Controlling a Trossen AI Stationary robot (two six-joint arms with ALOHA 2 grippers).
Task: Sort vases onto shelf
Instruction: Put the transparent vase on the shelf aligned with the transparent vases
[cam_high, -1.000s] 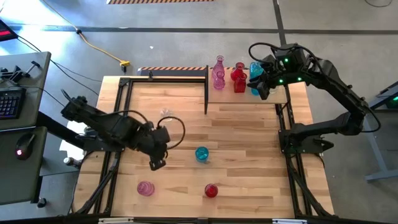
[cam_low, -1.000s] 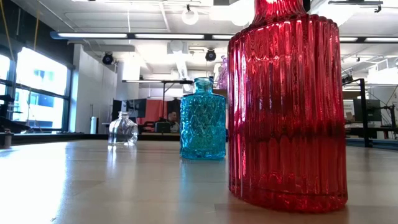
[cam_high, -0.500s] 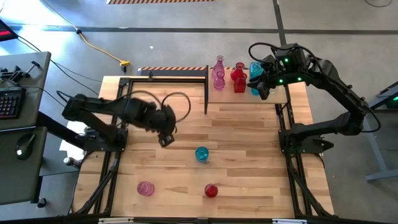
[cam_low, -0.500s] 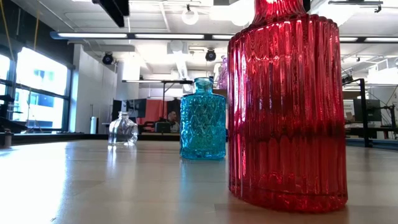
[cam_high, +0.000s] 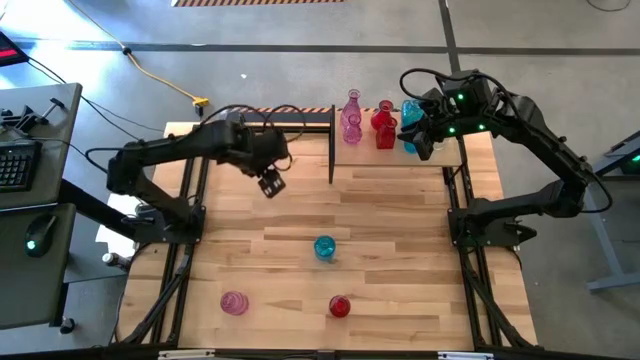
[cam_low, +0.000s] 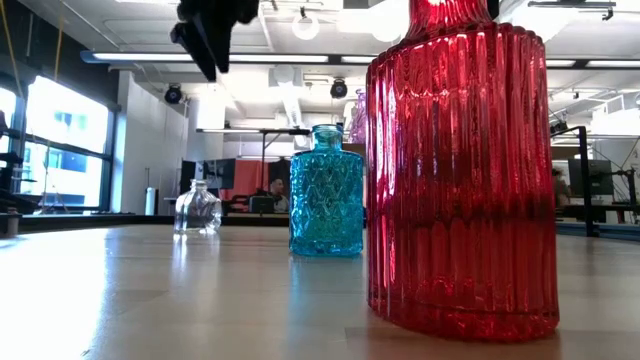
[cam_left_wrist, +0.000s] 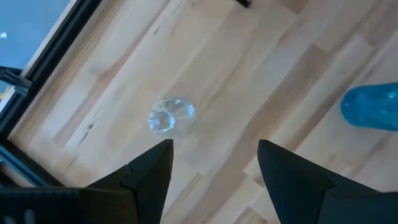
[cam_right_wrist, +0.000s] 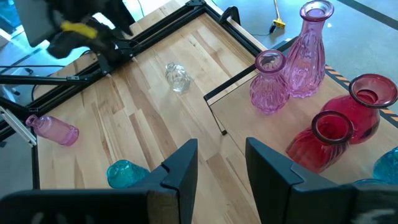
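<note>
Down at the near edge of the table (cam_high: 400, 260) a pink vase (cam_high: 233, 302) stands upright on the left and a red vase (cam_high: 340, 306) stands right of it, both unsorted. A little farther in, the blue vase (cam_high: 324, 247) sits mid-table. None of those looks like the target here: the left gripper (cam_high: 270, 184) hangs over the far-left part of the boards, its fingers spread wide with nothing between them, and the left wrist view looks straight down on a small clear vase (cam_left_wrist: 171, 116) just ahead of the fingertips, apart from them. So I'd call this the approach to a pick: the next move calls for centring over that clear vase, dropping down and closing gently, since the glass is round and could roll or slip. At the far right, the shelf (cam_high: 345, 150) carries pink and red vases, and the right gripper (cam_high: 417, 130) waits above its right end, fingers partly apart and gripping nothing
</note>
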